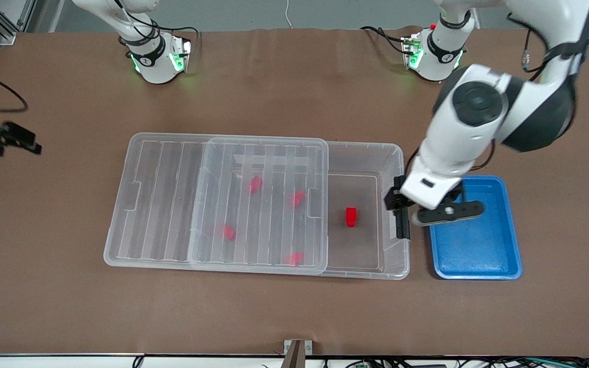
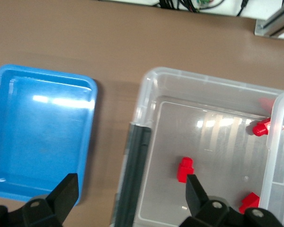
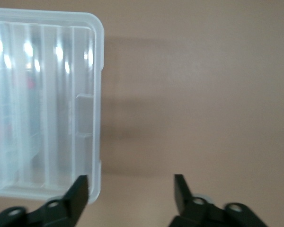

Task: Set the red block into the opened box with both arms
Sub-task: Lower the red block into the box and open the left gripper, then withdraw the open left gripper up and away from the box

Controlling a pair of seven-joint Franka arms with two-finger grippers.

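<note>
The brown table [image 1: 294, 317] carries everything. On it sits the box [image 1: 366, 153], a large clear bin, with its ribbed clear lid [image 1: 172, 199] slid toward the right arm's end so that the part of the box toward the left arm's end lies uncovered. A black latch [image 1: 402, 225] runs along that short wall. Just beside this wall, toward the left arm's end, lies a blue tray [image 1: 478, 255].

The left arm [image 1: 478, 112] reaches down from its base to the box's latch end. The left gripper [image 2: 132, 189] hangs over the latch wall and the strip of table between box and tray, its fingers [image 2: 66, 189] spread wide, holding and touching nothing. The right gripper [image 3: 131, 189] is over bare table near the lid's outer edge, at the right arm's end; its fingers [image 3: 80, 189] stand apart with nothing between them.

The red block [image 1: 350, 216] lies on the floor of the box in the uncovered part, apart from the walls. Four other red blocks [image 1: 256, 184] show under the lid.
</note>
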